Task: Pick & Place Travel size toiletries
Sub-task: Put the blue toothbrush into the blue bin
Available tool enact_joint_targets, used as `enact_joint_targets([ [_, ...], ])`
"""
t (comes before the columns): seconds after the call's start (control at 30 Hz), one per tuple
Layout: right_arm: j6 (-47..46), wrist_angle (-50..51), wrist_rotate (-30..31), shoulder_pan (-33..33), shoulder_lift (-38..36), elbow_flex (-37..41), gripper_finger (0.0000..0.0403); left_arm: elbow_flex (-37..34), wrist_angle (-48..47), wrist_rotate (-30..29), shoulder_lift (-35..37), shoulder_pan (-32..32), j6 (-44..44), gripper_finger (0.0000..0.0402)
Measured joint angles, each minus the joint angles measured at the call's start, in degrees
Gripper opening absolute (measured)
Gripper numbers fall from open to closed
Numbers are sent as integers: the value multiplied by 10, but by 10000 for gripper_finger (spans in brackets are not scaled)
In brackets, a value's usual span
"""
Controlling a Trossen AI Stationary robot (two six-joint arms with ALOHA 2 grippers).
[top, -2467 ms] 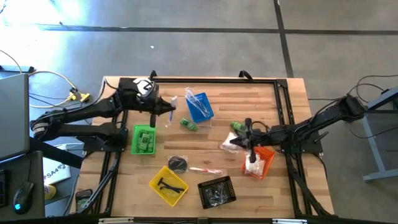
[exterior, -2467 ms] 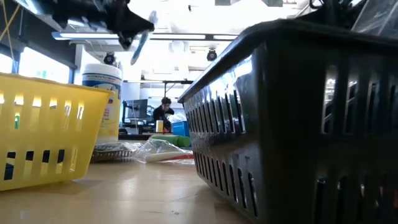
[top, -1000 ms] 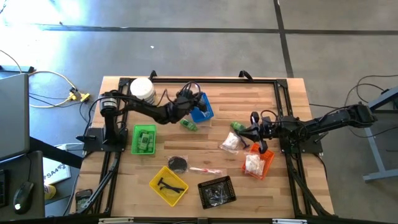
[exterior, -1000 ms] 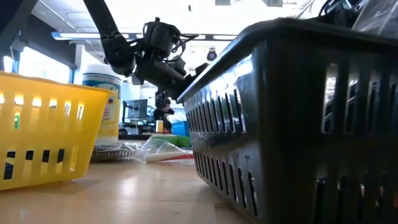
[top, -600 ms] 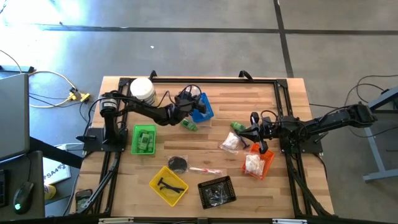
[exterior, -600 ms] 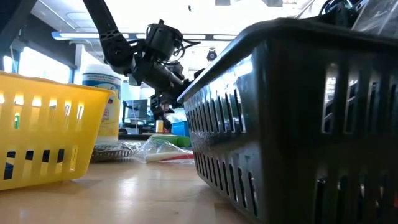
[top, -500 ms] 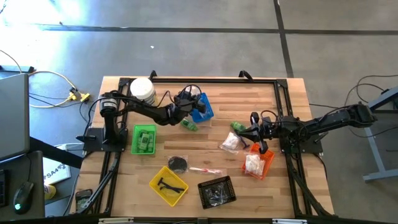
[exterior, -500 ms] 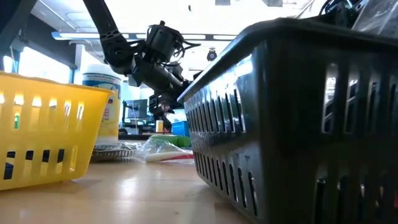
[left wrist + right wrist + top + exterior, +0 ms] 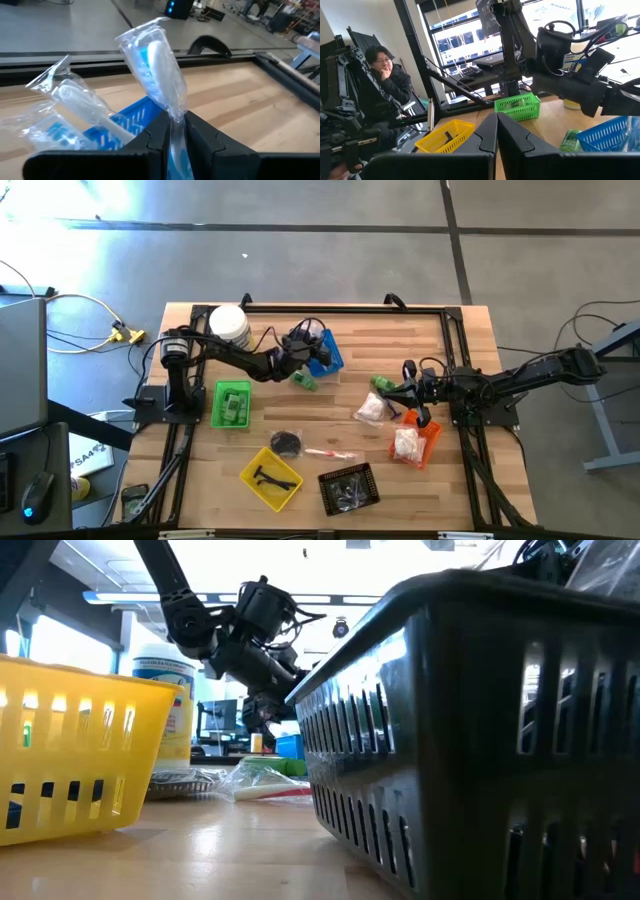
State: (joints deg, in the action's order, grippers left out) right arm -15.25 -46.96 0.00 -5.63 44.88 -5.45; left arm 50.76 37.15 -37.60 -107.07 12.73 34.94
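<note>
Left claw (image 9: 306,352) at the blue tray (image 9: 329,360), far middle of the desk (image 9: 400,340). Left wrist view: the two dark fingers (image 9: 155,137) stand close on either side of a wrapped toothbrush (image 9: 157,75), which stands up out of the narrow gap. The gap looks slightly loose; I cannot tell whether the wrapper is firmly pinched or just slipping free. A second wrapped toothbrush (image 9: 75,102) already lies in the tray, leaning on its wall.

Handling, by judgement: the toothbrush is very light and its handle stiff, but the clear wrapper is loose, crinkly and slick. The film can slide against the brush inside, so a pinch on film alone would let it swing or drop. Best hold is across the handle at mid-length, through the wrapper, not on the puffed end over the bristles. Not fragile.

Right claw (image 9: 408,390) is pressed together and empty, hanging above the desk between a green bottle (image 9: 382,384) and the orange tray (image 9: 425,442); right wrist view shows nothing between its fingers.

Loose on the desk:
- white sachet (image 9: 369,410), beside the orange tray; soft, flat, needs an edge pinch.
- another green bottle (image 9: 304,381), near the blue tray; rigid, round, may roll.
- one more toothbrush (image 9: 330,453), between the yellow tray (image 9: 270,477) and the black tray (image 9: 349,488).
</note>
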Motion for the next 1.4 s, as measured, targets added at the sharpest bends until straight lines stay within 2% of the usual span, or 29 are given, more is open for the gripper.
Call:
enact_joint_targets([
  [0.9,-2,0,-2,0,0,0,4,0,-25,32,14,0,-63,52],
  [1.3,-2,-4,-5,0,0,0,4,0,-85,23,22,0,-34,52],
  [1.4,-2,-4,-5,0,0,0,4,0,-86,38,22,0,-40,52],
])
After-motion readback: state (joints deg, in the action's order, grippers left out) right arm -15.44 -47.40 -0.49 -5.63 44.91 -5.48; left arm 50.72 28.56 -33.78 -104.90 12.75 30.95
